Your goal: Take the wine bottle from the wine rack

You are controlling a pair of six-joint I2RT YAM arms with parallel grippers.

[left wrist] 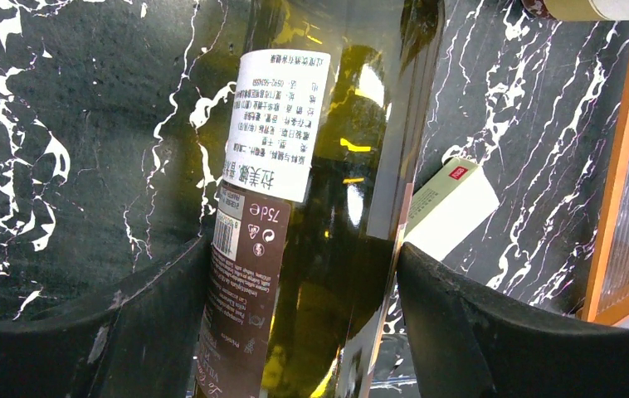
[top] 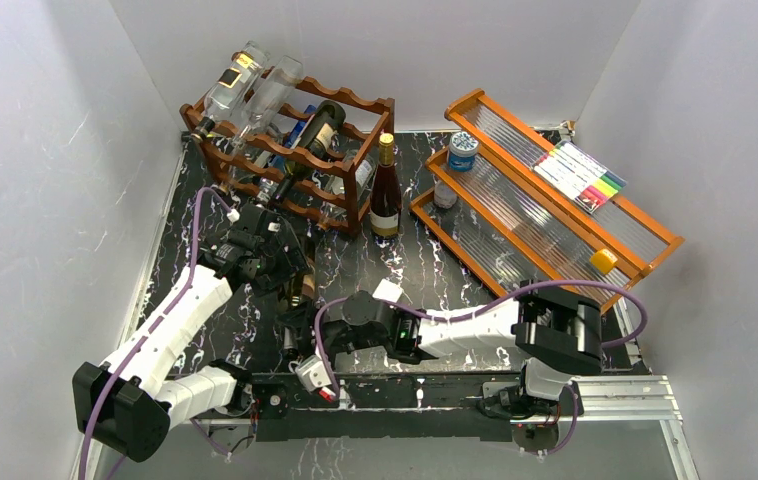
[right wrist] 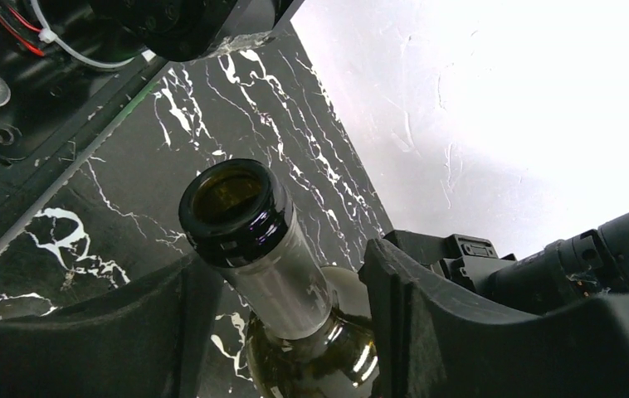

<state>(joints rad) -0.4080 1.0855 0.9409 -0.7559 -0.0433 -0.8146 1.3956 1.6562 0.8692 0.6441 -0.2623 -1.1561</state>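
We're clamping left gripper (left wrist: 303, 249) on the olive-green glass wine bottle (left wrist: 336, 166) w/ white label; right gripper (right wrist: 286, 257) is sitting slack round its neck. We're fearing smooth glass slipping, hitting black marble tabletop (left wrist: 62, 124).

Wine bottle (top: 302, 290): from above you see part of the body between the wrists; the arms cover most of the rest.
Bottle ends: cut by the left wrist view's top and bottom edges.
Back label (left wrist: 274, 124): most print too small to read.
Right fingers (right wrist: 427, 315): they do not touch the neck.
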